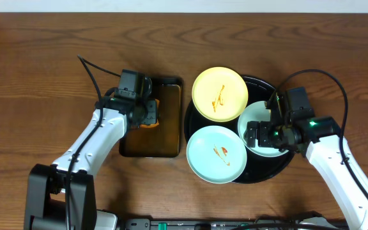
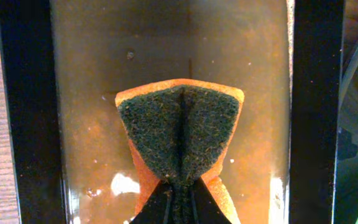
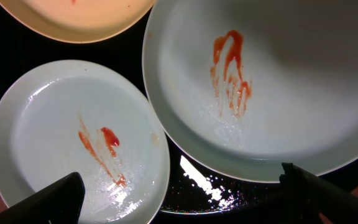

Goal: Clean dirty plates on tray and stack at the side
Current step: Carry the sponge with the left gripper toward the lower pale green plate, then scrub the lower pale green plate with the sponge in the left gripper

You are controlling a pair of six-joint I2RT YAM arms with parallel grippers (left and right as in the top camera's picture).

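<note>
Three dirty plates (image 1: 219, 94) sit unwiped on the tray (image 1: 262, 83); left gripper (image 2: 179, 202) jaws clench the sponge (image 2: 157, 124), right gripper (image 1: 265, 135) jaws released. Next, likely: carry sponge to a plate.

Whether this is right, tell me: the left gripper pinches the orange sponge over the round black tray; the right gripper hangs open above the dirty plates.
Wrong place: the left gripper pinches the orange sponge over the rectangular brown pan, not the round black tray; the left wrist view shows it. The right gripper hangs open above the dirty plates.
</note>
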